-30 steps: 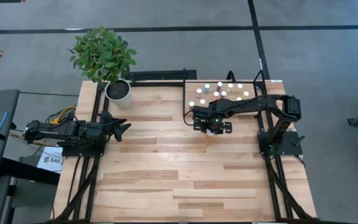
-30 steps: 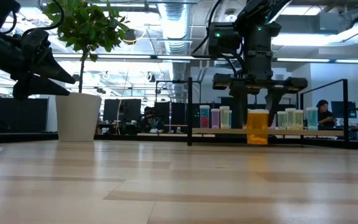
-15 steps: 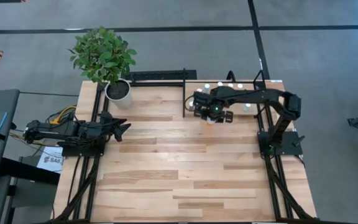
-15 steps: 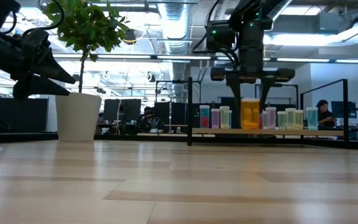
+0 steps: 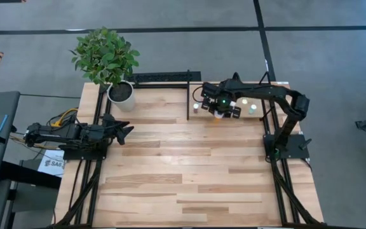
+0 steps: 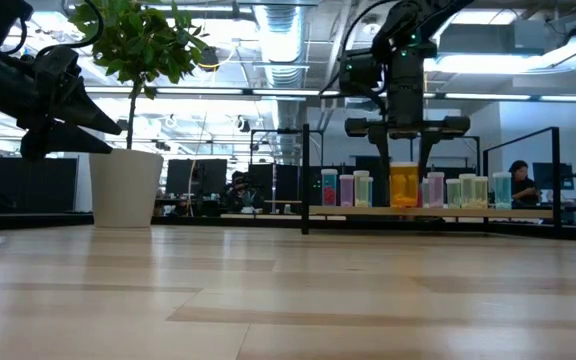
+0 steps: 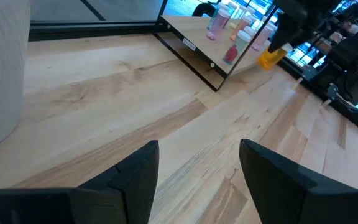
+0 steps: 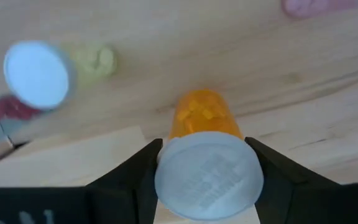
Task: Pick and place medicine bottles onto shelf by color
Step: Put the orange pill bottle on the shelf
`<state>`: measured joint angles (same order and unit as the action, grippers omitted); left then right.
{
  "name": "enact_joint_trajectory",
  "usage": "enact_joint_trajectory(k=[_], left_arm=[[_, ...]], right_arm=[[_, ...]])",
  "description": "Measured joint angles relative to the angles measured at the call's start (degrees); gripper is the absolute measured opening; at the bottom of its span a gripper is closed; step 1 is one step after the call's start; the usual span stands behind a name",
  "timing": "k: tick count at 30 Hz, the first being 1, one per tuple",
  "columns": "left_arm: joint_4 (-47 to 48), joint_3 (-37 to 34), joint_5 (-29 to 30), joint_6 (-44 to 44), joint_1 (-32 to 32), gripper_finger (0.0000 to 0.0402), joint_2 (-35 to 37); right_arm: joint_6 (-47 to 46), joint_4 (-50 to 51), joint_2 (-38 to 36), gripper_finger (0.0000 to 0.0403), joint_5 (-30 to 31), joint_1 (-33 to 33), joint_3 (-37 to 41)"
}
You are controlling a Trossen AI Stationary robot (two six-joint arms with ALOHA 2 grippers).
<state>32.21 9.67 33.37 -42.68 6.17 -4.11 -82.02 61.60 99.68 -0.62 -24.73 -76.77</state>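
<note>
Fingers (image 8: 272, 180) snug on orange bottle (image 8: 205, 158)

Even, bright overhead light is cast on the table (image 5: 170, 165), with soft shadows thrown. Behind the plant (image 6: 133, 45), glare is given off by ceiling lamps. The white-capped bottle (image 8: 39, 74) is rendered blurred in the right wrist view.

The wide middle and near part of the table (image 5: 189, 184) offers free passage. At the far edge, the plant pot (image 5: 121, 93) stands near the left corner. The shelf (image 5: 194, 86) takes the far right corner; small bottles (image 6: 346, 189) stand close together on it, and the right gripper (image 5: 224, 108) with the orange bottle (image 6: 404, 186) blocks its front edge. The left gripper (image 5: 124, 131) waits raised at the left side.
</note>
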Motion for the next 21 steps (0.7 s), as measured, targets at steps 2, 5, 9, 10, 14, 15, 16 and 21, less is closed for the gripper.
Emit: enact_joint_trajectory(k=[2,5,9,10,14,15,16,21], left_arm=[[-0.01,0.00,0.01,0.00,0.00,0.0210,0.00],[-0.01,0.00,0.00,0.00,0.00,0.0210,0.00],[-0.02,0.02,0.00,0.00,-0.01,0.0210,0.01],[-0.01,0.00,0.00,0.00,0.00,0.0210,-0.01],[-0.02,0.00,0.00,0.00,0.00,0.0210,0.01],[0.00,0.01,0.01,0.00,-0.01,0.0210,-0.01],[0.00,0.00,0.01,0.00,-0.01,0.0210,0.01],[-0.02,0.00,0.01,0.00,-0.01,0.0210,0.00]], right_arm=[[-0.02,0.18,0.00,0.0210,0.00,-0.83,0.00],[-0.03,0.17,0.00,0.0200,0.00,-2.11,0.00],[-0.04,-0.39,0.00,0.0201,0.00,-3.73,0.00],[-0.04,-0.63,0.00,0.0204,0.01,-4.12,0.00],[-0.07,-1.18,0.00,0.0211,0.00,-5.45,0.00],[-0.10,-1.30,0.00,0.0211,0.01,-5.65,0.00],[-0.38,-1.41,0.00,0.0210,0.01,-5.88,0.00],[-1.02,-2.53,0.00,0.0205,0.38,-6.21,0.00]])
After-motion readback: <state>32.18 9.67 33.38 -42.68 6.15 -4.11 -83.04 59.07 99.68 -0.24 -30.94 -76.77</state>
